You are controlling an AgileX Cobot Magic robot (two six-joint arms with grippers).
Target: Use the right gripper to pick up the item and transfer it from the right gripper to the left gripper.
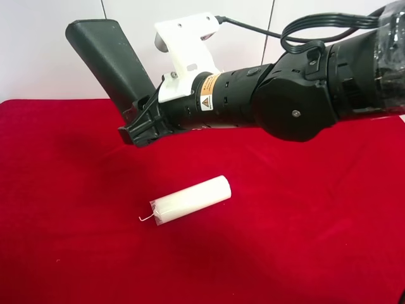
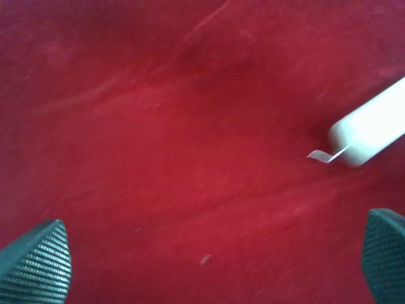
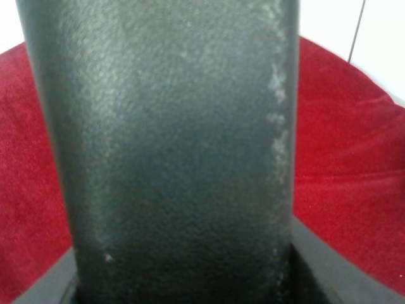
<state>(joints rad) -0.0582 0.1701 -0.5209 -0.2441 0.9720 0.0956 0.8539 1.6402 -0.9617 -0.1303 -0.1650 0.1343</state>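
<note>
The item point(image 1: 109, 60), a dark greenish-black flat oblong case, is held up in the air above the red cloth, tilted up toward the exterior high view's upper left. My right gripper point(image 1: 144, 123), on the thick black arm with the white bracket and yellow label, is shut on its lower end. In the right wrist view the item point(image 3: 171, 145) fills most of the frame between the jaws. My left gripper point(image 2: 209, 266) is open over bare red cloth, its ribbed fingertips point(image 2: 38, 259) far apart with nothing between them. It does not show in the exterior high view.
A white cylinder point(image 1: 191, 199) with a wire hook lies on the red cloth point(image 1: 304, 221) below the right arm, and the white cylinder point(image 2: 373, 126) shows at the edge of the left wrist view. A white wall stands behind the table.
</note>
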